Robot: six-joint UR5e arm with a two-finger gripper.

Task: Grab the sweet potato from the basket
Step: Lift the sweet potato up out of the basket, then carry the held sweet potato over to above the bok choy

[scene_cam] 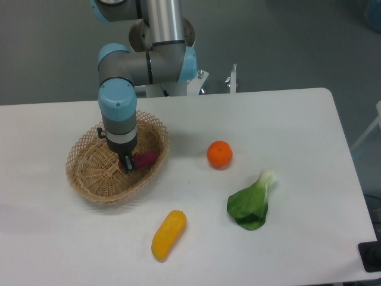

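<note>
1. Fixed camera, sole view. One arm reaches down into the basket [95, 179], which sits at the left of the table [286, 119]. The gripper [127, 165] is low inside the basket, toward its right wall.
2. The sweet potato [146, 158] lies inside the basket near the right rim, one end at the gripper's tips and the other end pointing right and slightly up. Whether it rests on the weave or is just clear of it cannot be told from this angle.
3. Jaws: nearly closed on the left end of the sweet potato, as far as the dark fingers can be read; the hold looks to be at the end, not the middle. The contact itself is small and partly hidden.
4. Handling, judged: a small firm tuber, light, stiff, not fragile. Smooth skin and tapered ends suggest it could slip or pivot in an end grip. The thicker middle, pinched across the short axis, would be the safer place.
5. Count: one basket, one sweet potato, one orange [219, 154], one yellow vegetable [168, 234], one leafy green [251, 202], one arm with one gripper.
6. The orange, yellow vegetable and leafy green lie on the table outside the basket, well apart from it.
</note>
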